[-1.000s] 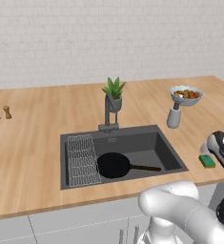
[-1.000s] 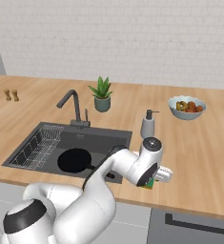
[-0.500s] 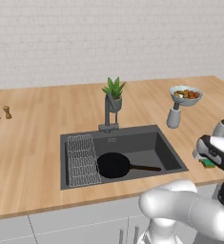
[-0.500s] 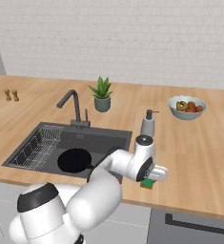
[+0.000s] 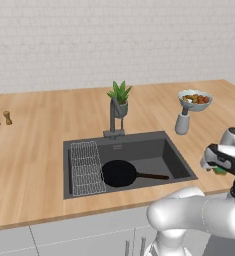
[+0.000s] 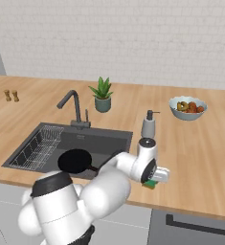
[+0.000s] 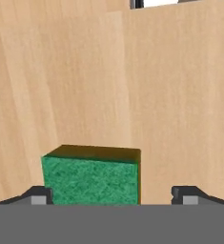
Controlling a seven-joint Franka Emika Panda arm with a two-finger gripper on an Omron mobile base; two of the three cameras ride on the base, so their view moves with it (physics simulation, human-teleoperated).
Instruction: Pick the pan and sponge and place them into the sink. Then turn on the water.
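The black pan point(image 5: 120, 173) lies flat in the dark grey sink point(image 5: 176, 162), its brown handle pointing right; from the right base it shows again, pan point(image 6: 75, 161) in sink point(image 6: 116, 139). On the counter right of the sink sits the green sponge point(image 7: 92, 178), with its yellow side facing down. My gripper point(image 7: 113, 196) is open and low over it, one fingertip point(image 7: 37, 195) on each side of the block. The hand covers most of the sponge point(image 5: 221, 171) point(image 6: 151, 183) in both base views, gripper point(image 5: 217, 167) point(image 6: 152, 180) pointing down. No water runs from the faucet point(image 5: 113, 117).
A soap dispenser point(image 5: 182, 122) and a fruit bowl point(image 5: 195, 99) stand behind the sponge. A potted plant point(image 5: 120, 97) is behind the faucet. A wire rack point(image 5: 85, 167) fills the sink's left side. Two small shakers point(image 5: 1, 118) stand at the far left. The counter's front edge is close to the sponge.
The hand has swung in and come down over the sponge, and its wrist has turned. The pan has stayed in the sink.
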